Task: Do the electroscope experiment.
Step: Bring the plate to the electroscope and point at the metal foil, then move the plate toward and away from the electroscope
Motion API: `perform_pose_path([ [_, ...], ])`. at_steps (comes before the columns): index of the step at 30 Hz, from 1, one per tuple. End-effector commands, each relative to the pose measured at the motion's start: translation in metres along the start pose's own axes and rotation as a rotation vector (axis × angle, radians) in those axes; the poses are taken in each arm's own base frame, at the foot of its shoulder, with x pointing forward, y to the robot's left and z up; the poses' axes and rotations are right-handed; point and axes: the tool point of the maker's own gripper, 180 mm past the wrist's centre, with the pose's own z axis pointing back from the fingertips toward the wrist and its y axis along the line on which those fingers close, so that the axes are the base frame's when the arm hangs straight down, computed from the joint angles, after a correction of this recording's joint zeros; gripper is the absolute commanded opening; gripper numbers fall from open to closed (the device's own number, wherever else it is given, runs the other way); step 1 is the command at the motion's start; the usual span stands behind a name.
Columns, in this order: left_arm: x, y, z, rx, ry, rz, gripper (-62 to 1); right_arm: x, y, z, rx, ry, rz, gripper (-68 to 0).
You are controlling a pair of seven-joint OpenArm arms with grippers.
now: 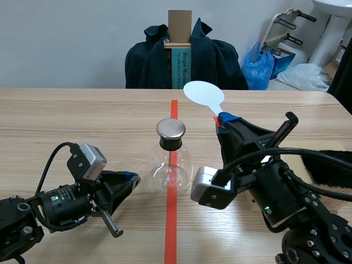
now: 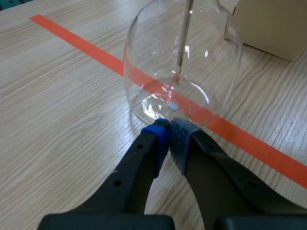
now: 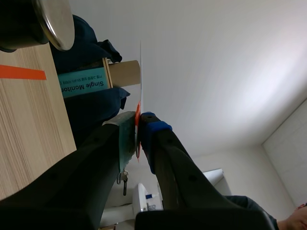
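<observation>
My left jaws are pressed together on nothing, low on the tabletop (image 1: pixel 66 121), their tips just beside the base of the glass flask (image 1: pixel 171 165). The flask stands upright on the red tape line, with a metal cap (image 1: pixel 171 129) on its neck and a thin rod (image 2: pixel 183 43) hanging inside. My right jaws are clamped on the stem of a white paddle (image 1: pixel 203 94), held raised beside and beyond the cap, apart from it.
</observation>
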Motion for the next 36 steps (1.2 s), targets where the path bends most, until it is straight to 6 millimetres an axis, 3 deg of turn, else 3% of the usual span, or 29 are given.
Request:
perform_pose_path([
  [1, 0.013, 0.003, -0.005, 0.003, -0.042, -0.005, -57.7, -0.003, -0.004, -0.002, -0.013, -0.003, 0.012, -66.7],
  [9, 0.013, 0.003, -0.005, 0.003, -0.042, -0.005, -57.7, -0.006, 0.013, 0.004, 0.048, 0.012, 0.001, -66.7],
  [15, 0.013, 0.003, -0.005, 0.003, -0.041, -0.005, -57.7, -0.006, 0.014, 0.004, 0.053, 0.010, 0.004, -66.7],
  [29, 0.013, 0.003, -0.005, 0.003, -0.040, -0.005, -57.7, 0.031, 0.017, 0.008, 0.067, -0.200, 0.026, -66.7],
  [36, 0.013, 0.003, -0.005, 0.003, -0.040, -0.005, -57.7, 0.040, 0.017, 0.010, 0.068, -0.250, 0.026, -66.7],
])
